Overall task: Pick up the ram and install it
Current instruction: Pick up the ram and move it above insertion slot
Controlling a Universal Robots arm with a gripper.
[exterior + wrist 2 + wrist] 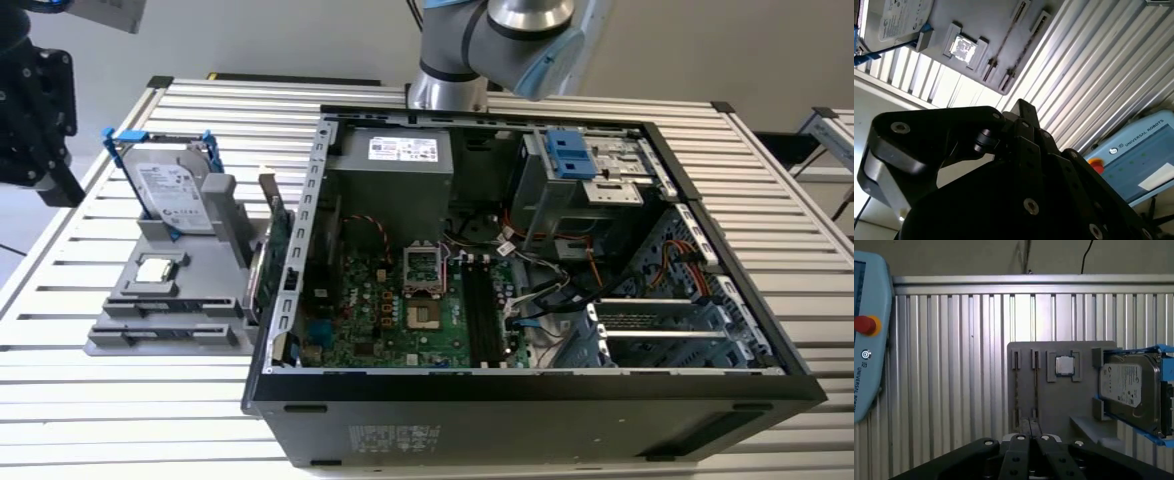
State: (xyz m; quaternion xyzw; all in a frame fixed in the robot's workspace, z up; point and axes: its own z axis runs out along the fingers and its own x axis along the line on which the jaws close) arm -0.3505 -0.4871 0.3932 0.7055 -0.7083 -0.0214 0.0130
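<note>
The black claw [1029, 426] has its fingers pressed together and holds nothing. Just ahead, the long thin dark green ram stick [1035, 387] stands on edge in the flat grey plastic holder [1054, 400]. Its long side points straight away from the claw.

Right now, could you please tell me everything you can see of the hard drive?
The hard drive is a flat silver metal box with a white label on its face, set in a blue frame whose bars run along its edges. It stands on edge, tilted, between posts of the grey holder on the slatted table, at the exterior view's left of the open computer case. Only the holder and frame touch it; nothing grips it.
</note>
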